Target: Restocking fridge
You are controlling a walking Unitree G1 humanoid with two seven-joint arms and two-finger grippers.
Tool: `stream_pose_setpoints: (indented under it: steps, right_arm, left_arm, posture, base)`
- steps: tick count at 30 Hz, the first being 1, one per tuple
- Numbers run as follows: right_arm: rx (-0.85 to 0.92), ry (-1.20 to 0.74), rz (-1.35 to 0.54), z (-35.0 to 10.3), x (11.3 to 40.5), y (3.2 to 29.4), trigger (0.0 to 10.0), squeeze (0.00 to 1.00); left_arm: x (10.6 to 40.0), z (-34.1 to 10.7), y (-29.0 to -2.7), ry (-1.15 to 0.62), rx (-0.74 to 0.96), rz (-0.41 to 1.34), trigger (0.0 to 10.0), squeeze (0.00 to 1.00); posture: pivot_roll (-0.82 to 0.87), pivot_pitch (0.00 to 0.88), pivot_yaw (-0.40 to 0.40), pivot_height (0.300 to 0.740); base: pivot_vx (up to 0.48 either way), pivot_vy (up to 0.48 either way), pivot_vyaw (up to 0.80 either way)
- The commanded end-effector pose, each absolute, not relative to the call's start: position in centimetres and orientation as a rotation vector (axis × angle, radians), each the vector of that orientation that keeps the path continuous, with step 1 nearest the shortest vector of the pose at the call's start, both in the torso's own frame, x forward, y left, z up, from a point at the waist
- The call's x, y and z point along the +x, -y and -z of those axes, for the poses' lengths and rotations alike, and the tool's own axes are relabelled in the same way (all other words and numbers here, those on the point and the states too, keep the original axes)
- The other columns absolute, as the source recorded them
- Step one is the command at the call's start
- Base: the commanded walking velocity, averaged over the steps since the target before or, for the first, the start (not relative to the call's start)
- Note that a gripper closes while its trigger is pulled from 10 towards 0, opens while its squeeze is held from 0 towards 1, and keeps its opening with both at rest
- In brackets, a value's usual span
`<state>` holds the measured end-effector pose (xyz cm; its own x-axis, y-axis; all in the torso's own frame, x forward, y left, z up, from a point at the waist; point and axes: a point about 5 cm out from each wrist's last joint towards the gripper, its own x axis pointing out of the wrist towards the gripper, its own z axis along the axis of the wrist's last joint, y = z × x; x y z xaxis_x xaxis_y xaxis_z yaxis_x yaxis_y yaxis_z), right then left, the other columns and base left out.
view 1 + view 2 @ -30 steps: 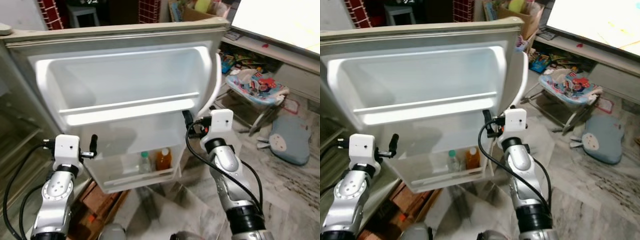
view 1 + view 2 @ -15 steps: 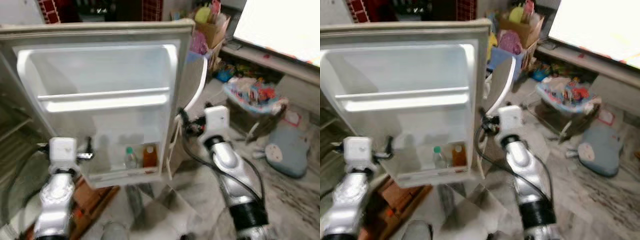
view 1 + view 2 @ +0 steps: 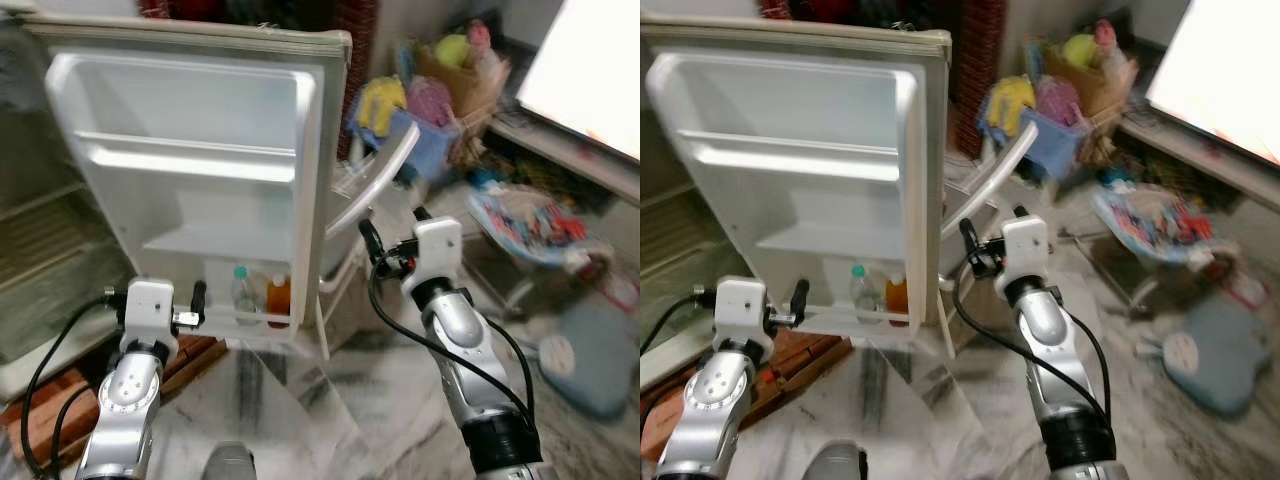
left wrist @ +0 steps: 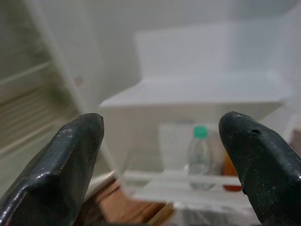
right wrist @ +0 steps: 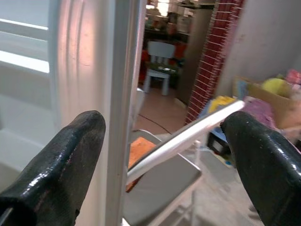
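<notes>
Fridge door (image 3: pixel 200 170) swung wide open at the left, its white inner face turned toward the robot, two moulded shelves empty above. In the bottom door rack (image 3: pixel 250 318), a clear bottle with a green cap (image 3: pixel 241 296) standing just beside an orange bottle (image 3: pixel 278 298), touching or nearly so. Fridge body (image 3: pixel 40 250) far left, blurred, wire shelving faintly visible.

Left end effector (image 3: pixel 198 297) raised near the rack's left end, released, fingers (image 4: pixel 70 155) spread wide and empty, aimed at the two bottles in the wrist view. Right end effector (image 3: pixel 368 243) up beside the door's outer edge (image 5: pixel 120 94), also released and empty, pointing past the edge toward a folding chair (image 5: pixel 164 174) and a brick pillar (image 5: pixel 211 47) beyond. To the right, floor clutter: a bag of soft toys (image 3: pixel 420 110), a patterned baby seat (image 3: pixel 525 215), a grey cushion (image 3: pixel 595 350).

Probably the step between loads: door open, nothing carried, rack only partly filled. Next move likely calls for fetching another item, though no stock to load shows within reach; otherwise, setting the right end effector against the door edge to push it closed, keeping clear of the chair behind it. Heavy blur in both head views, so fine details uncertain.
</notes>
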<state>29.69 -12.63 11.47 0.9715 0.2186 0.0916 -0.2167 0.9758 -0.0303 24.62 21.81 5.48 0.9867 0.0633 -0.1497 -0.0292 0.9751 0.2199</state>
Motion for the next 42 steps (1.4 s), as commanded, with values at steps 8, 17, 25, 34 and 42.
stream_pose_setpoints:
  steps: [8, 17, 25, 34, 42]
  right_arm:
    - [0.035, 0.032, -0.167, -10.5, 30.1, 13.2, 10.0, 0.00]
    - [0.058, -0.018, -0.018, -9.3, 29.6, 14.8, 10.0, 0.00]
    - [0.073, -0.076, 0.057, -7.8, 28.9, 16.1, 10.0, 0.00]
    - [0.027, -0.041, -0.031, -8.5, 29.4, 14.9, 10.0, 0.00]
    - [0.008, -0.010, -0.078, -9.2, 30.2, 14.3, 10.0, 0.00]
  left_arm:
    - [24.6, -5.5, -22.2, -0.155, 0.230, -0.095, 10.0, 0.00]
    - [24.6, -6.4, -23.2, -0.087, 0.181, -0.198, 10.0, 0.00]
    - [25.3, -6.8, -22.4, -0.079, 0.210, -0.144, 10.0, 0.00]
    - [25.7, -7.0, -21.8, -0.059, 0.209, -0.083, 10.0, 0.00]
    - [25.2, -6.7, -21.9, -0.071, 0.209, -0.088, 10.0, 0.00]
  posture:
    - [0.15, 0.000, -0.071, 0.740]
    - [0.15, 0.000, -0.042, 0.740]
    - [0.13, 0.000, 0.009, 0.740]
    - [0.13, 0.000, -0.006, 0.740]
    - [0.14, 0.003, -0.025, 0.740]
  base:
    - [0.000, -0.168, 0.36]
    - [0.000, 0.000, 0.00]
    - [0.000, 0.000, 0.00]
    - [0.134, -0.028, 0.27]
    - [0.372, -0.277, 0.80]
